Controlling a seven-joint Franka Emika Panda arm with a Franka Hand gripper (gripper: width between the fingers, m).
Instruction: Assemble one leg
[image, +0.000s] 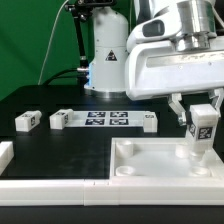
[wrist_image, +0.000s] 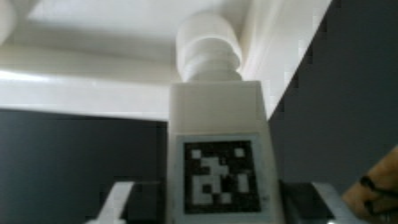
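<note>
Over panel (image: 140, 165), hand (image: 202, 118) grips leg (image: 203, 135); only exterior view shows marker board (image: 105, 120).

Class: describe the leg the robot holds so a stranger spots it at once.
Find the large white panel at the exterior view's lower right. Upright above it, between the fingers, is the leg; the other legs lie on the table beside the marker board.

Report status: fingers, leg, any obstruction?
Both fingers shut on small white rectangular plastic leg. Leg upright over large white square panel. No obstruction seen.
</note>
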